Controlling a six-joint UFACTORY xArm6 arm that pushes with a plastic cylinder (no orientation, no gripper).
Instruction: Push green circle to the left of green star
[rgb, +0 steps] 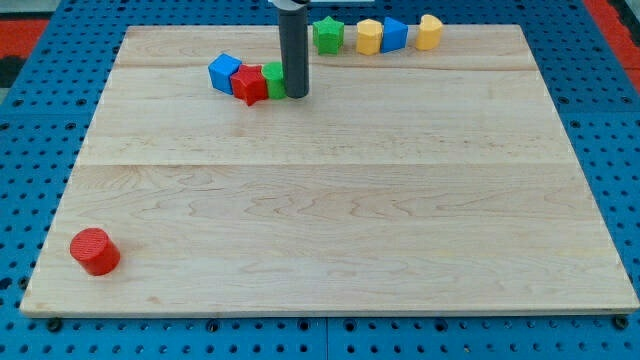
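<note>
- The green circle (274, 80) lies near the view's top, left of centre, on the wooden board (330, 230); only its left part shows, since the rod covers its right side.
- My tip (296, 96) stands at the right edge of the green circle, touching it or just beside it; which of the two cannot be told.
- The dark rod (294, 50) rises straight from my tip to the view's top edge. The arm carries no jaws, so no opening or grasp can be reported.
- The red star (250, 85) sits against the left side of the green circle, and the blue cube (224, 72) touches the red star on its upper left; the three form a tight cluster.
- The green star (327, 35) lies at the board's top edge, to the upper right of the rod and apart from the green circle.
- To the right of the green star runs a row along the top edge: a yellow block (369, 36), a blue block (394, 34) and a second yellow block (428, 32), each close to its neighbour; their exact shapes are hard to make out.
- The red cylinder (95, 251) stands alone near the board's lower left corner, well apart from all other blocks.
- The board rests on a blue perforated surface (40, 120); red shows at the view's upper corners.
- No brand, label or writing can be read.
</note>
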